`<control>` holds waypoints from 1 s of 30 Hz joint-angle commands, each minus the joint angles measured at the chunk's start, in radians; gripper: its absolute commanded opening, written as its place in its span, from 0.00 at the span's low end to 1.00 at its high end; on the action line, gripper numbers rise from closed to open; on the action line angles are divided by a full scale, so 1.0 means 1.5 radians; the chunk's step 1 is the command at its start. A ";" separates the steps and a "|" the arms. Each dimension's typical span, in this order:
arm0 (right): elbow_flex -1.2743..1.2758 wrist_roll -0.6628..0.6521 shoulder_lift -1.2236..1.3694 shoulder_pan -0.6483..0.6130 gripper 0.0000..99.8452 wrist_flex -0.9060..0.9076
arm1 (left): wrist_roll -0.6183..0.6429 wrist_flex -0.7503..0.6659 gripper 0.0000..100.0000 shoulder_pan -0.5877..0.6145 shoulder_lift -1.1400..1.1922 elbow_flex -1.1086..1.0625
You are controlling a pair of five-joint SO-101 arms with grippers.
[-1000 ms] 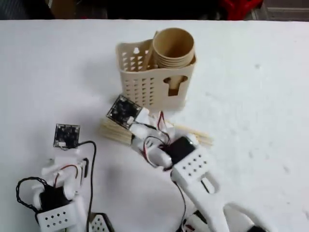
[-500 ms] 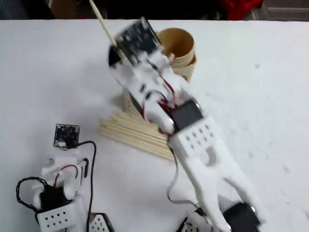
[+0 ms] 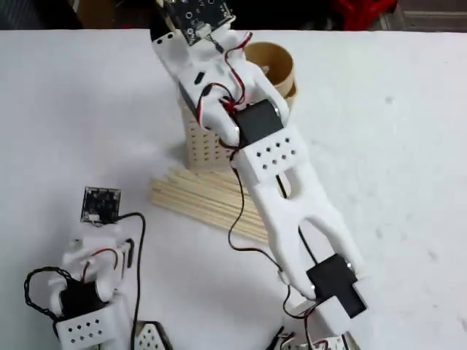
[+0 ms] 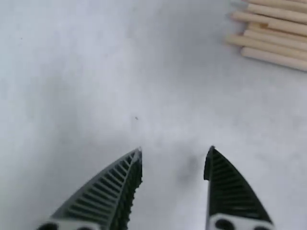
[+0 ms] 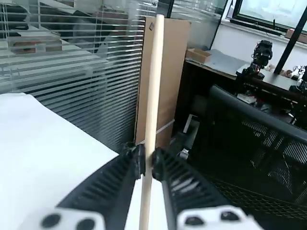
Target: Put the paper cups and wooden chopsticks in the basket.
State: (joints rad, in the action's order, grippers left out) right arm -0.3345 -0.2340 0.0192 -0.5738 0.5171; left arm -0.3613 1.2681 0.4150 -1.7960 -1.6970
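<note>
My right gripper (image 5: 147,165) is shut on a single wooden chopstick (image 5: 152,96), which stands up between the fingers toward the room behind. In the high view the right arm (image 3: 248,124) stretches over the cream slotted basket (image 3: 201,146), covering most of it. A stack of paper cups (image 3: 276,64) sits inside the basket at its right end. A pile of several chopsticks (image 3: 201,198) lies on the table just in front of the basket. My left gripper (image 4: 175,153) hangs open over bare table, with the chopstick ends (image 4: 273,33) a short way off.
The left arm (image 3: 91,273) is folded at the near left corner with its black cable looped beside it. White table (image 3: 394,131) spreads wide to the right and left of the basket. The table's far edge runs just behind the basket.
The right arm rose from the chopstick pile with one chopstick and swung up and back over the basket. The left arm stayed put.
</note>
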 commanded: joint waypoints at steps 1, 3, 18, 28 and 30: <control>-0.036 0.005 -0.005 0.010 0.02 -0.017 | -0.003 0.001 0.22 0.004 -0.003 0.002; -0.015 0.005 -0.005 0.013 0.02 -0.017 | -0.003 0.001 0.22 0.004 -0.003 0.002; 0.071 0.006 -0.012 0.014 0.11 -0.013 | -0.003 0.001 0.22 0.004 -0.003 0.002; 0.073 0.005 -0.111 -0.006 0.11 0.330 | -0.003 0.001 0.22 0.004 -0.003 0.002; 0.074 0.004 -0.162 -0.010 0.12 0.446 | -0.003 0.001 0.22 0.004 -0.003 0.002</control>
State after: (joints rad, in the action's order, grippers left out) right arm -0.2163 -0.2309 -0.0913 -0.5692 0.9559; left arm -0.3613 1.2681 0.4150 -1.7960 -1.6970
